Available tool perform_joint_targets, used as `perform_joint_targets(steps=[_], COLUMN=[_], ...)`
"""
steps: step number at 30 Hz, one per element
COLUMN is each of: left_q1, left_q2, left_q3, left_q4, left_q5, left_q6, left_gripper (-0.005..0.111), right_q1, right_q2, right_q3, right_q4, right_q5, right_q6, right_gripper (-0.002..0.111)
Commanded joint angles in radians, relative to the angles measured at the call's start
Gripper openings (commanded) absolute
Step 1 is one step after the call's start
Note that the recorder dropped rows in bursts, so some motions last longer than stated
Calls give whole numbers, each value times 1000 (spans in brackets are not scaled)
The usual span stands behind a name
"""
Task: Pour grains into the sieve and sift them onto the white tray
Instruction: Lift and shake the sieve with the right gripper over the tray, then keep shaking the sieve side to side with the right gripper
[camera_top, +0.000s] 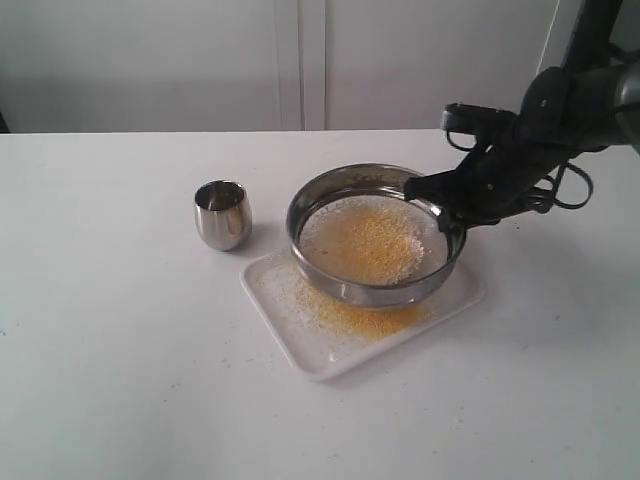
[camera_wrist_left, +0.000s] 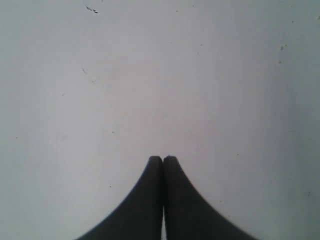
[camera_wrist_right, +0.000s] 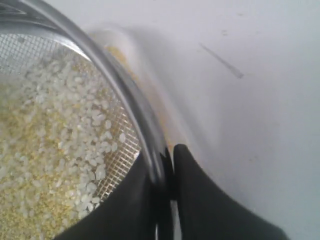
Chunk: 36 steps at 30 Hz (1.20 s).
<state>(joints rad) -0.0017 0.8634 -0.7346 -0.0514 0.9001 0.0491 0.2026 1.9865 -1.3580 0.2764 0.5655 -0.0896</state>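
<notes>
The wide steel sieve (camera_top: 372, 236) hangs just above the white tray (camera_top: 300, 345). My right gripper (camera_top: 447, 203) is shut on its right rim, one finger inside the mesh and one outside (camera_wrist_right: 165, 172). Yellow grains mixed with white rice kernels (camera_top: 368, 240) lie on the mesh (camera_wrist_right: 45, 150). Fine yellow grains (camera_top: 350, 315) are scattered on the tray under the sieve's near edge. My left gripper (camera_wrist_left: 163, 159) is shut on nothing over bare white table and does not show in the exterior view.
A small shiny steel cup (camera_top: 222, 214) stands upright on the white table (camera_top: 120, 380), just left of the sieve and behind the tray's left corner. A white wall runs behind the table's far edge.
</notes>
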Motion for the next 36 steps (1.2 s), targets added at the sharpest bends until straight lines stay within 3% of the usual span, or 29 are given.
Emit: perform_joint_targets(steps=[1,4,7,12,14,16,18,21,23,27,32,36], left_q1=[0,0,0,0,0,0,0,0,0,0,0,0], left_q2=[-8,-8,-8,-8,-8,-8,-8,-8,-8,-8,-8,-8], left_q3=[7,7,7,7,7,7,7,7,7,7,7,7], left_q4=[-3,-3,-3,-3,-3,-3,-3,-3,-3,-3,-3,-3], left_q5=[5,5,5,5,5,5,5,5,5,5,5,5], left_q6=[4,4,4,4,4,4,4,4,4,4,4,4], left_gripper=[0,0,0,0,0,0,0,0,0,0,0,0], right_q1=[-1,-36,22,-18,-32,0,26,-12,-43,-5,-25,-14], right_q2=[-32,-40,-21,-47,-49,-35,-28,-51,-59,-45,-45,-47], right_q3=[-7,1,10,-7,0,8,4,2,2,16,57,143], right_q4=[-86,-24,75,-105,-35,62,37,-88,-72,56,49,154], right_q5=[8,8,11,13,10,12,30,37,39,-21,-97,-194], right_q6=[57,127,-41,118,128,1,-48,50,114,-17,12,-34], right_gripper=[0,0,0,0,0,0,0,0,0,0,0,0])
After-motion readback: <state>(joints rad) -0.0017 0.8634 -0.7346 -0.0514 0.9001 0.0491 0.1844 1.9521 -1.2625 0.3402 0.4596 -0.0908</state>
